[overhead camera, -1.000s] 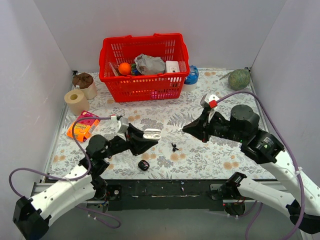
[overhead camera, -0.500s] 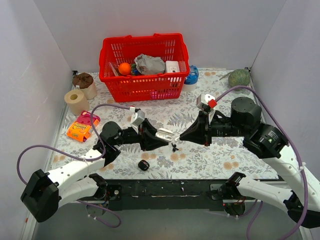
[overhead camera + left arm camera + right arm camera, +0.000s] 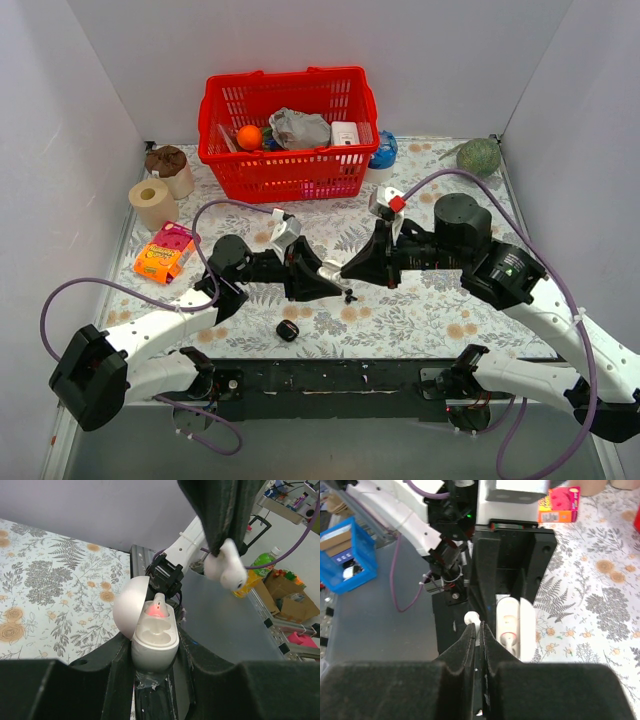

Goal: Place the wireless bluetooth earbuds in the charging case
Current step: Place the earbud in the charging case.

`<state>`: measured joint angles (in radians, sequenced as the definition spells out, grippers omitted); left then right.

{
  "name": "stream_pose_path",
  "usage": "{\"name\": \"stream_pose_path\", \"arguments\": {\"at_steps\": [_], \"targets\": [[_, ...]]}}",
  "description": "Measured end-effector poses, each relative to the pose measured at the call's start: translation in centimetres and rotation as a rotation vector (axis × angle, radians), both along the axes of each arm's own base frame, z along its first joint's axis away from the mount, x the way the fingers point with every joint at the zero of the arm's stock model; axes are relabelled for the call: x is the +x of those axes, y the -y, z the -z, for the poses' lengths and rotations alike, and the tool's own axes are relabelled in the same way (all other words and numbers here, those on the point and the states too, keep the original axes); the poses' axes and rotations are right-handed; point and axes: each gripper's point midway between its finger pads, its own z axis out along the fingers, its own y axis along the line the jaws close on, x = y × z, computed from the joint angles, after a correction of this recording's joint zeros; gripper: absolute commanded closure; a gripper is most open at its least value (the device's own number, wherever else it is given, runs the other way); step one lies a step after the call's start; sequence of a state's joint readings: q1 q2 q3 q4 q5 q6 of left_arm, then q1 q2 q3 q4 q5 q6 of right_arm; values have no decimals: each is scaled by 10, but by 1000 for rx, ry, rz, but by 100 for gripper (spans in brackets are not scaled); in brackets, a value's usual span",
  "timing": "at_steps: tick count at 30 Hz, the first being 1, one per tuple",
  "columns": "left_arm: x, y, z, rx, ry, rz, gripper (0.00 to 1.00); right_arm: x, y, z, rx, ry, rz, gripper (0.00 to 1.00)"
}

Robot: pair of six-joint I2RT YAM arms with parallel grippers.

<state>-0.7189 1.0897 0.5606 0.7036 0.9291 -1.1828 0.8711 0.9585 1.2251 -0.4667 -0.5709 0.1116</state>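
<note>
The black charging case [image 3: 287, 331] lies shut on the table near the front edge. The tiny black earbuds [image 3: 349, 297] lie on the table just under the two gripper tips. Neither gripper touches them. My left gripper [image 3: 322, 276] [image 3: 154, 651] is shut on a white pill-shaped case [image 3: 155, 642] with its lid open. One white earbud [image 3: 158, 602] sits in it with a red glow. My right gripper [image 3: 346, 272] [image 3: 480, 628] is shut on a second white earbud [image 3: 472, 618] [image 3: 226, 570], held just beside the white case [image 3: 509, 627].
A red basket [image 3: 285, 170] with several items stands at the back. Two paper rolls [image 3: 152, 203] and an orange packet [image 3: 165, 252] are at the left. A blue object [image 3: 384, 151] and a green ball [image 3: 478, 158] are at the back right.
My left gripper has carried the white case to the right, toward the middle. My right gripper has moved left with the white earbud, so the two tips now nearly meet.
</note>
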Motion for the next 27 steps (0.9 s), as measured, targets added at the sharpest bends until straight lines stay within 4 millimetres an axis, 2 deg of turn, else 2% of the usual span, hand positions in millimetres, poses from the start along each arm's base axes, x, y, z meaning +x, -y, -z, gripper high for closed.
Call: {"name": "stream_pose_path", "arguments": {"at_steps": [7,16,27], "targets": [[-5,3,-2,-7,5,14,100,12,-11,17,-12,-2,83,99],[-5,3,-5,-15,11,11,100,25,-19,26,-9,18,154,99],[-4,1,-9,-22,12,-16,100,31,-23,23,18,59,216,99]]}}
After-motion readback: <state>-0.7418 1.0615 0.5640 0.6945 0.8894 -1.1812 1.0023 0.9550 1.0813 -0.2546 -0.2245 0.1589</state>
